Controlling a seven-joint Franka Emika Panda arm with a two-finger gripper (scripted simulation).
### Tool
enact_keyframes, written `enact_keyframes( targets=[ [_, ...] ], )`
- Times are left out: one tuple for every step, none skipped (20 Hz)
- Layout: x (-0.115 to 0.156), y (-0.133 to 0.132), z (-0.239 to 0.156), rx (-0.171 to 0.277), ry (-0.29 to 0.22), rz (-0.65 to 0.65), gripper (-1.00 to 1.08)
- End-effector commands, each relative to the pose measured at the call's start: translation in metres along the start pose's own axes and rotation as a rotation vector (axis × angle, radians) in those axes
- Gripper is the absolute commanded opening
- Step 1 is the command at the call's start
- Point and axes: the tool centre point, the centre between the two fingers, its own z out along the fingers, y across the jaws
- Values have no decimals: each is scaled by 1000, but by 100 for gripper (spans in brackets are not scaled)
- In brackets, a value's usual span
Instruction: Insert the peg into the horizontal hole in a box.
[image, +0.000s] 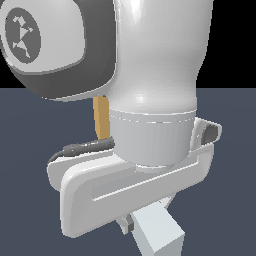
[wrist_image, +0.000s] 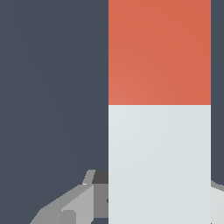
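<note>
In the wrist view the peg fills the middle, with its red-orange end (wrist_image: 159, 52) and its pale grey-white part (wrist_image: 159, 162). My gripper (wrist_image: 159, 208) has a grey finger on each side of the pale part and looks shut on it. In the exterior view the arm hides most of the scene. The pale peg (image: 159, 234) sticks out under the hand, at the gripper (image: 140, 222). Only a narrow tan strip of the box (image: 102, 119) shows behind the arm. The hole is hidden.
The dark blue-grey floor (image: 30, 130) lies all around. My white arm and hand (image: 150, 100) block most of the exterior view. A dark cable (image: 85, 147) runs along the hand.
</note>
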Motion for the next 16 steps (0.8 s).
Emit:
enact_keyframes(
  targets=[
    [0,0,0,0,-1,0,-100],
    [0,0,0,0,-1,0,-100],
    [0,0,0,0,0,0,-100],
    [0,0,0,0,0,0,-100],
    [1,0,-1,0,0,2,-100],
    [2,1,-1,0,0,3,-100],
    [4,2,-2,0,0,5,-100],
    [7,4,-4,0,0,7,-100],
    [10,5,-6,0,0,10,-100],
    [13,7,-8,0,0,14,-100],
    [17,10,-10,0,0,18,-100],
    [22,12,-12,0,0,22,-100],
    [27,15,-15,0,0,28,-100],
    [32,19,-19,0,0,33,-100],
    [38,23,-22,0,0,39,-100],
    [45,27,-26,0,0,46,-100]
  ],
)
